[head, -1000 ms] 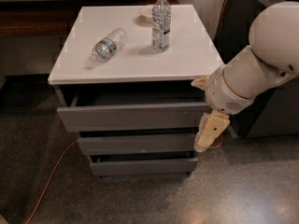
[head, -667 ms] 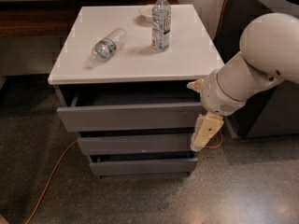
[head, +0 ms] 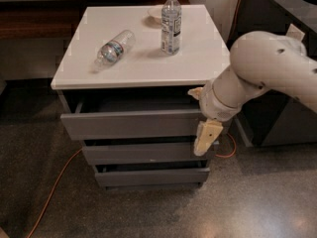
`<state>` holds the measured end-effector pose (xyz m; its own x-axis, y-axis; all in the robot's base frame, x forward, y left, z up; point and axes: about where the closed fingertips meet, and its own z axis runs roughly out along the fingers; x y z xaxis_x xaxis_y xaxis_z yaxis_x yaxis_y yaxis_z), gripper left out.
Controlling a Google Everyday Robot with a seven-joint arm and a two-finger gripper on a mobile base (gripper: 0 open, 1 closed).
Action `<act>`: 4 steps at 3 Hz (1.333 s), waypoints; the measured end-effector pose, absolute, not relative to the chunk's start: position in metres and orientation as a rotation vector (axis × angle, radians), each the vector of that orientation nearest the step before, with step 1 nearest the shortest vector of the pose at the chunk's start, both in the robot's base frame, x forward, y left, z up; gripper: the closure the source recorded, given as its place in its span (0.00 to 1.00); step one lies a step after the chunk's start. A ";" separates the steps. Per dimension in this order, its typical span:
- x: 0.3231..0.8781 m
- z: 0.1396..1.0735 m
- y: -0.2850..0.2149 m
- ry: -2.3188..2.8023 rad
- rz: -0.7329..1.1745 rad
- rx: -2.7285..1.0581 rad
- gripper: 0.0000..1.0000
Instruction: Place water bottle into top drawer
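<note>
The gripper (head: 198, 119) hangs at the right end of the top drawer (head: 129, 124), in front of its face. Its jaws stand wide apart, one tip by the drawer's upper edge and the other pointing down over the second drawer (head: 143, 151), with nothing held between them. Behind it the arm (head: 262, 73) bends in from the right, clear of the cabinet top (head: 198, 58).

Over the last second the gripper has slid a little to the left along the drawer front, and the elbow has come in with it. Nothing else has moved: the drawer is pulled out as far as it was and both bottles lie where they were. I judge that the opening step is finished or nearly so, and that the arm is repositioning before it goes up for the pick.

The water bottle (head: 114, 47) lies on its side on the left part of the cabinet top, cap toward the front left, well apart from the gripper. The tall bottle (head: 170, 26) stands upright toward the back, near the middle.

The top drawer is partly open, leaving a dark gap under the top. No contents show in the part that can be seen, and the rest is hidden. The two lower drawers also show dark gaps above their fronts
</note>
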<state>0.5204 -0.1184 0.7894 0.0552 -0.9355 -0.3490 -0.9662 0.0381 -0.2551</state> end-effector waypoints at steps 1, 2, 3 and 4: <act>0.540 0.767 -0.115 1.876 0.072 -1.952 0.00; 0.556 0.744 -0.113 1.858 0.053 -1.976 0.00; 0.571 0.721 -0.114 1.836 0.029 -1.992 0.00; 0.587 0.706 -0.118 1.823 0.022 -2.008 0.00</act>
